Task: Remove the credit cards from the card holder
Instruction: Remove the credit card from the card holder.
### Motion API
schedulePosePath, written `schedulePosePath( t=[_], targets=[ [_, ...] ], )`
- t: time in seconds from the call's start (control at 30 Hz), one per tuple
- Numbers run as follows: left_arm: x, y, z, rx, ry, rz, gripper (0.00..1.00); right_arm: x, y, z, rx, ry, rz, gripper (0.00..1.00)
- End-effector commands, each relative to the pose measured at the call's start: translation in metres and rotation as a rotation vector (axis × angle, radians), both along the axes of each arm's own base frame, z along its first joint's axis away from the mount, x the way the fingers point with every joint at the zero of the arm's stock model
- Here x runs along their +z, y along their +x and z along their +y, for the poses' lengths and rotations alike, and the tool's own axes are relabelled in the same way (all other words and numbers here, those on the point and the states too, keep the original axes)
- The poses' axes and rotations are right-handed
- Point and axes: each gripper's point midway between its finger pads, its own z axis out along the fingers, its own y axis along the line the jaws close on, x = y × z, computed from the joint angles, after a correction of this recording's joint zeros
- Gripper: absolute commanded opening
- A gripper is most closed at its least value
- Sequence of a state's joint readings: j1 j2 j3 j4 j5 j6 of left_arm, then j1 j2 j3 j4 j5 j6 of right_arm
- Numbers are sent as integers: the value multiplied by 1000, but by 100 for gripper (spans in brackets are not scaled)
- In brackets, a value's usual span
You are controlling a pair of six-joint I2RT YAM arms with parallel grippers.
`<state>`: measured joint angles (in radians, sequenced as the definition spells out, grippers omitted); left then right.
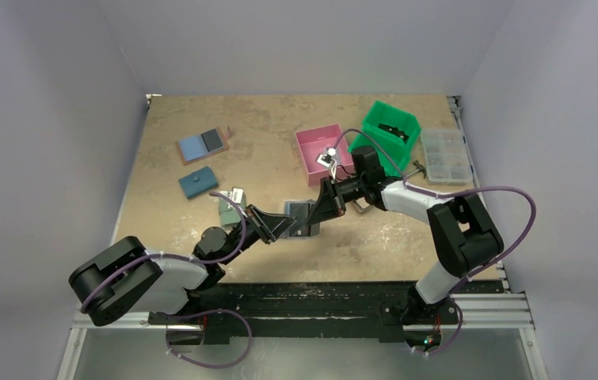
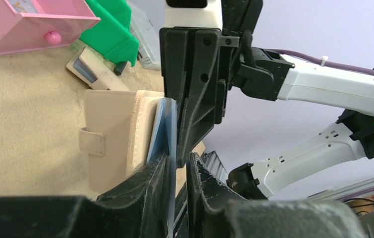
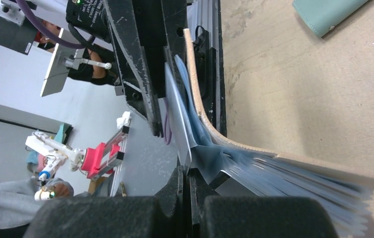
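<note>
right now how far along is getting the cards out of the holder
Done: card holder stands open between both arms. In hand: left jaws bracket its flap; right jaws pinch a thin grey sheet, likely a card. Left: pulling it free; none visibly out.

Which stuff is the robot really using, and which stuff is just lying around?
For the job: card holder, left gripper, right gripper.

Just lying about: pink box, green bin, clear parts box, open blue wallet, teal wallet.
</note>
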<state>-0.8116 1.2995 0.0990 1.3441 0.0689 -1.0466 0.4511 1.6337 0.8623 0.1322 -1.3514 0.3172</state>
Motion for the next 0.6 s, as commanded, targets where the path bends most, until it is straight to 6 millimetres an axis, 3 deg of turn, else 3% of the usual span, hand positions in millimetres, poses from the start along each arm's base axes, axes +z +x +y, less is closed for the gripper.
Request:
schedulePosePath(
  t=[0.0,0.13,0.3,0.57],
  targets=[
    [33,-1,9,19,-97,-61,21,-2,6,-2,-9,11,-24,0],
    [32,-3,13,23,-104,-59,20,-6,7,-2,-11,7,-12,0],
    [27,-6,16,18,-108,-50,0,-9,8,-3,-10,4,-3,0],
    [22,-7,23,16,-130,-36,0,-18,11,-4,-20,-11,16,0]
  ],
)
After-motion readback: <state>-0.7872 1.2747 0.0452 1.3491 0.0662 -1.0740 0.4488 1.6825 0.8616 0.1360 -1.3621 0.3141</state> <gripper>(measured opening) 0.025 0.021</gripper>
